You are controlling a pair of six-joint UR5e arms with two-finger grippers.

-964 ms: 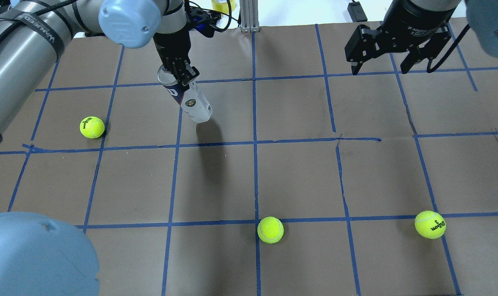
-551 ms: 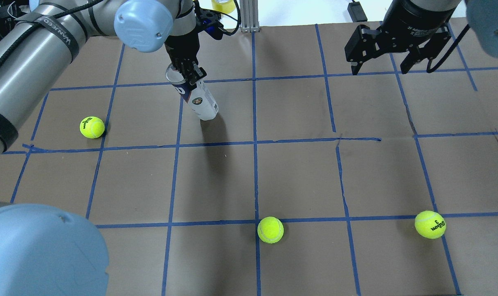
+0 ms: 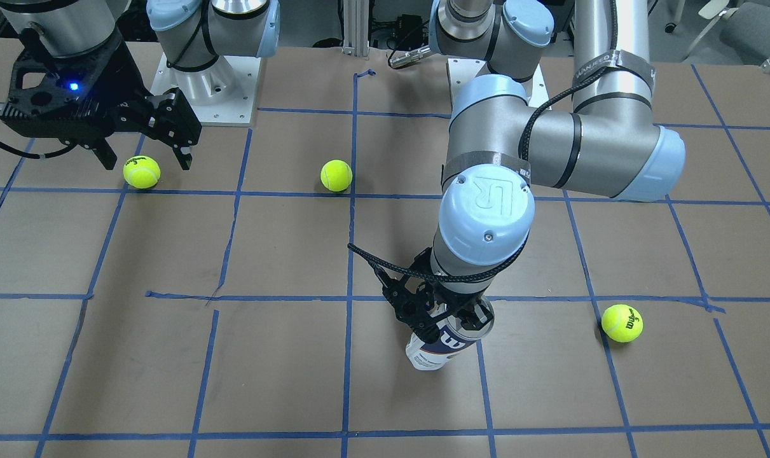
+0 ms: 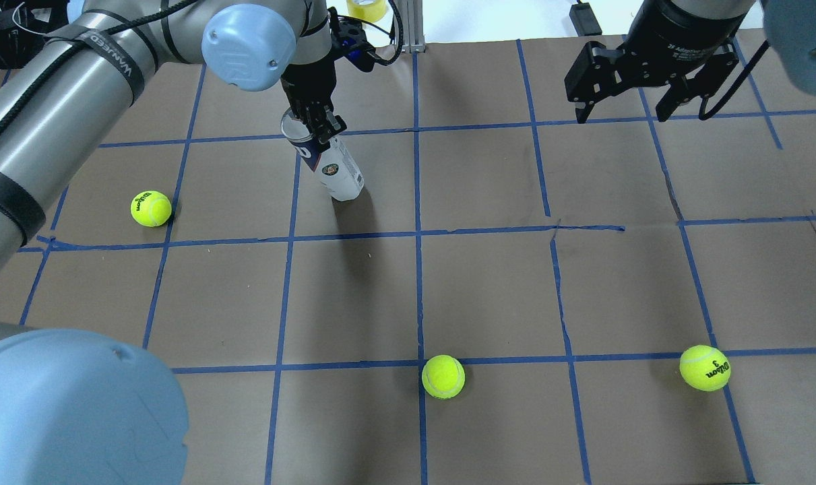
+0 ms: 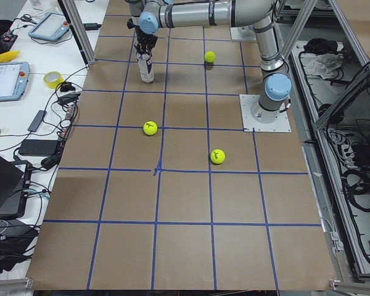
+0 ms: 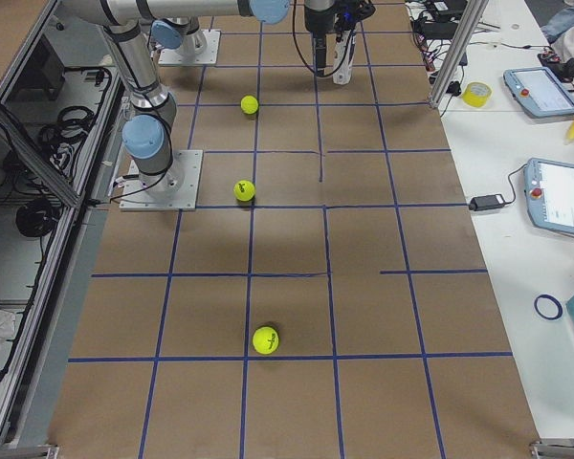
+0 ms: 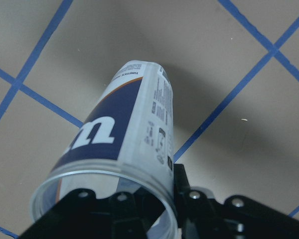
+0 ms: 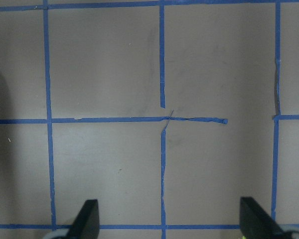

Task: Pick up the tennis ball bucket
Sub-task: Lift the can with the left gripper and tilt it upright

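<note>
In the low middle of the front view, your left gripper (image 3: pixel 451 324) is pinched tight on the top rim of the tennis ball bucket (image 3: pixel 437 348).
The bucket leans, and I cannot tell if its bottom has left the table (image 3: pixel 168 369), but it is now being set down. In the overhead view you can count one bucket at upper middle and three tennis balls (image 4: pixel 151 208). The right gripper (image 4: pixel 621 116), upper right, is spread wide and holds nothing. In the left wrist view the bucket's mouth is open.
</note>
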